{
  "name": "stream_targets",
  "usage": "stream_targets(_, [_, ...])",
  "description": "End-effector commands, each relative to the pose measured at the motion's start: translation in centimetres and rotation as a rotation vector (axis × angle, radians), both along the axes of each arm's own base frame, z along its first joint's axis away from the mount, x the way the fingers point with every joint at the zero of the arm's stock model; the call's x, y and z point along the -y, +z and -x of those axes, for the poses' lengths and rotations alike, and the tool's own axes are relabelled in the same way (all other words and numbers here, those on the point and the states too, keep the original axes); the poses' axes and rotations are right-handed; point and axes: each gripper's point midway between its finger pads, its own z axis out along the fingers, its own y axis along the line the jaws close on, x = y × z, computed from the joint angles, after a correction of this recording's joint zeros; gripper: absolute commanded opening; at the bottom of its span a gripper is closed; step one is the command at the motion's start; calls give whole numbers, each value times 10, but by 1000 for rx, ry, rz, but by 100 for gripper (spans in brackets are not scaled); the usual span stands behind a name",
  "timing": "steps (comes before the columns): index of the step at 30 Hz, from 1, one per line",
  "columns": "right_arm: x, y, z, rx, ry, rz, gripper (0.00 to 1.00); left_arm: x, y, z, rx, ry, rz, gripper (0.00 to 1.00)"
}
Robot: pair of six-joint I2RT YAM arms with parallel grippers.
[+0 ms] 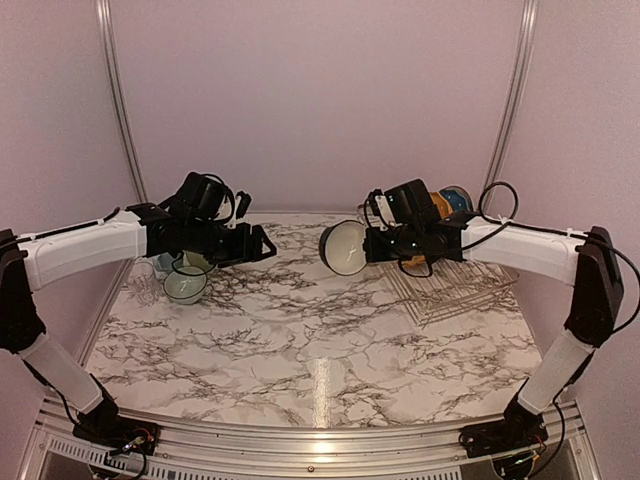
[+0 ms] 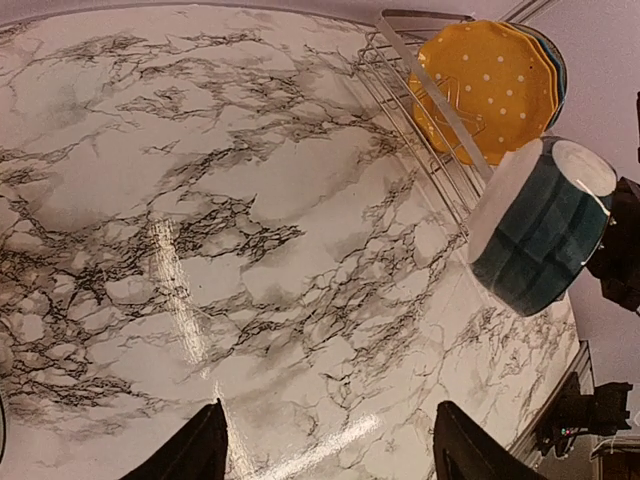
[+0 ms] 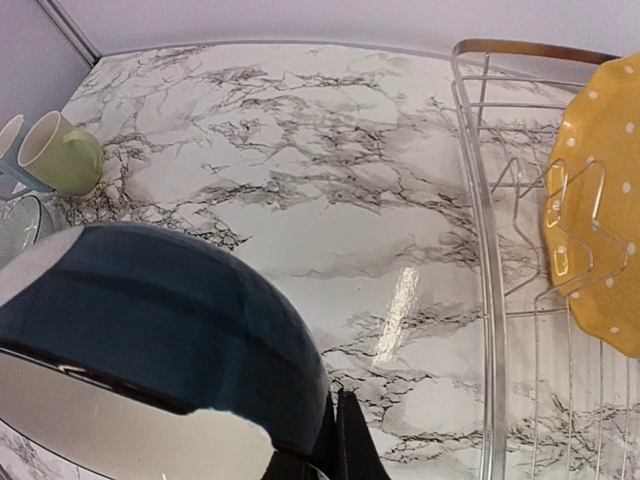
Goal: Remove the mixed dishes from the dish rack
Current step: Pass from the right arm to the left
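My right gripper [image 1: 368,245] is shut on the rim of a bowl [image 1: 343,248], white inside and dark teal outside. It holds the bowl tilted on its side above the table, left of the wire dish rack [image 1: 455,285]. The bowl fills the lower left of the right wrist view [image 3: 170,320] and shows in the left wrist view [image 2: 540,235]. A mustard-yellow dotted plate [image 2: 490,85] and a blue plate [image 2: 555,60] stand upright in the rack [image 2: 420,90]. My left gripper [image 2: 330,440] is open and empty, above the table's left side [image 1: 262,245].
At the far left stand a pale-green mug [image 3: 62,155], a light-blue mug [image 3: 10,150], a pale round dish [image 1: 185,285] and a clear glass [image 1: 143,283]. Walls enclose the table on three sides.
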Motion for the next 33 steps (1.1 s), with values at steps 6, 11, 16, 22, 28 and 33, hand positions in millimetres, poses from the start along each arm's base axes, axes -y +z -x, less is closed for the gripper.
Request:
stream_targets(6, [-65,-13,-11,-109,-17,-76,0,22,15,3,87,105,-36,70])
stream_targets(11, [-78,-27,-8,-147,-31,-46,0,33,5,2,118,122,-175,68])
stream_targets(16, [-82,-27,-6,-138,-65,-22,0,48,0,-1,157,116,-291,67])
stream_targets(22, [-86,-27,-5,-159,-87,-24,0,61,-20,-9,138,107,-352,63])
stream_targets(28, [-91,-26,-4,-152,-87,-19,0,61,-33,-18,147,121,-422,42])
stream_targets(33, [-95,-22,-2,-130,-108,-1,0,59,-42,-21,137,130,-463,31])
